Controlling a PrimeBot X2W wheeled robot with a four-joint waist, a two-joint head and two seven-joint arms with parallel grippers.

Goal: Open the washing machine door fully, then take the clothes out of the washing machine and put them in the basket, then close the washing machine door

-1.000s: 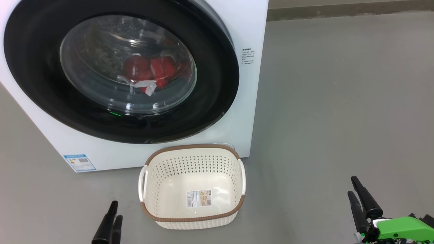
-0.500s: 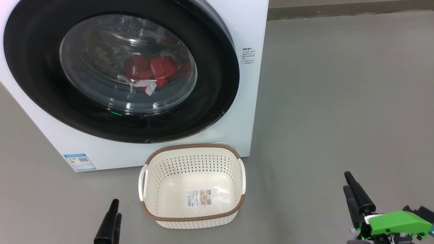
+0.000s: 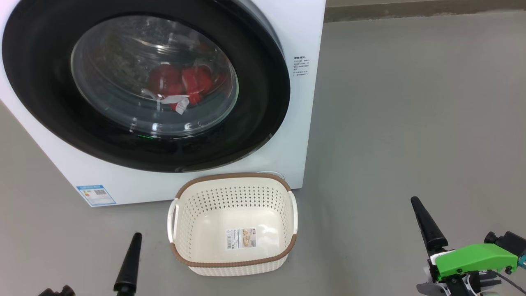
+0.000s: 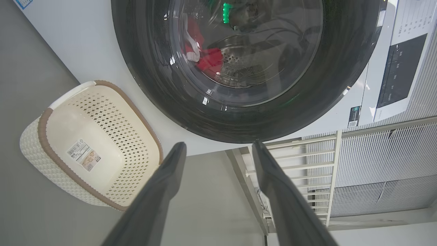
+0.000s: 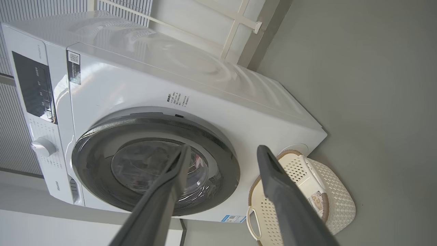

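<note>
While the washing machine door (image 3: 144, 82) sits closed at upper left of the head frame, the clothes (image 3: 181, 84) lie behind its glass inside the washing machine (image 3: 296, 24). The basket (image 3: 232, 177) stands on the floor (image 3: 411, 102), its back rim just below the door's lower edge. Fingers of the left gripper (image 4: 219, 145) and the right gripper (image 5: 222, 148) are spread, gripping nothing. Grey floor runs wide from the machine's side edge across the right half.

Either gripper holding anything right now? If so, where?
Nothing held. Left gripper and right gripper are both open and empty.
</note>
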